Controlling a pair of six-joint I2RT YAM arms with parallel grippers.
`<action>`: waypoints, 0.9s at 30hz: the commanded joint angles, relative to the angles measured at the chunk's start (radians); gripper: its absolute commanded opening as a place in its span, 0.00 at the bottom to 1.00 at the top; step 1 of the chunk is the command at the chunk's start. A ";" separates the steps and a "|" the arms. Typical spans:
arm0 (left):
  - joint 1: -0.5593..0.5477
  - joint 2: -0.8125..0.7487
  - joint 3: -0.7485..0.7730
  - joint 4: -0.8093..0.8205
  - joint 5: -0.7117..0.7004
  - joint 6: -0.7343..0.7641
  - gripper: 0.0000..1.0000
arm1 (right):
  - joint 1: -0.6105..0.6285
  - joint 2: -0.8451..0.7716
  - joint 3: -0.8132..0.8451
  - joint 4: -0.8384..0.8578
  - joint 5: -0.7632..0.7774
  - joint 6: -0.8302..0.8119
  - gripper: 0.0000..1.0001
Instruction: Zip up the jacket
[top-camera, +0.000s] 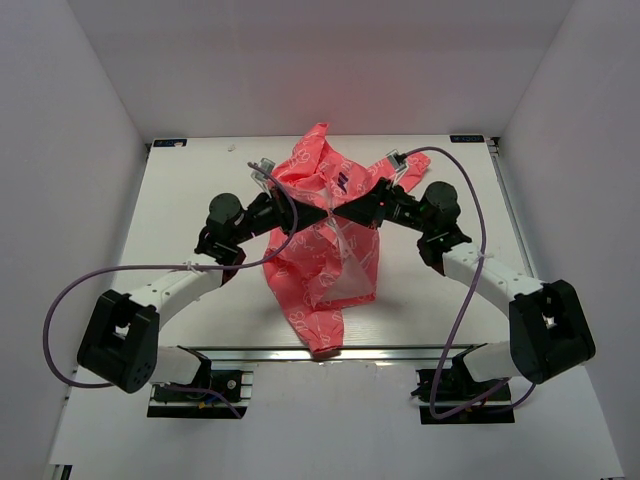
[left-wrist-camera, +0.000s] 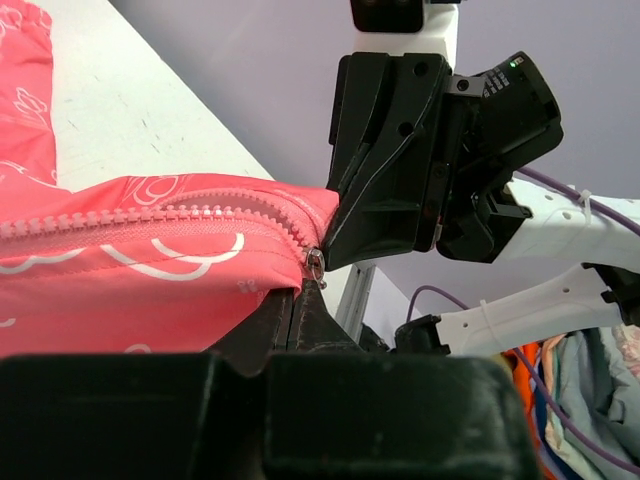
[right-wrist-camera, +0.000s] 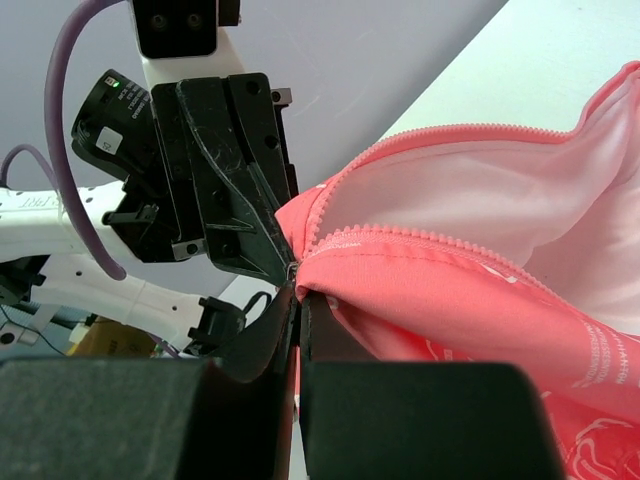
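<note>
Where the arms meet, left gripper (left-wrist-camera: 298, 297) and right gripper (right-wrist-camera: 297, 296) each clamp the jacket (top-camera: 325, 270) beside its zipper pull (left-wrist-camera: 315, 265), seemingly tensioning the teeth for closing.

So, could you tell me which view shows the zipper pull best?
The left wrist view: the zipper pull hangs close and sharp on the jacket. The right wrist view gives a small glimpse; the top view cannot resolve it.

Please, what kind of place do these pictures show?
Probably a robotics lab test cell: a white table boxed in by plain white walls, a left arm and right arm bolted at its near edge.
</note>
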 joint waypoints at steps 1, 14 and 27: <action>-0.020 -0.064 -0.025 0.021 0.030 0.042 0.00 | 0.024 0.004 0.072 0.072 0.012 0.015 0.00; -0.032 -0.022 0.033 -0.091 0.015 0.037 0.00 | 0.033 -0.038 0.062 -0.124 0.021 -0.088 0.34; -0.032 -0.045 -0.034 -0.002 -0.085 -0.062 0.00 | 0.034 -0.113 0.009 -0.345 0.019 -0.149 0.64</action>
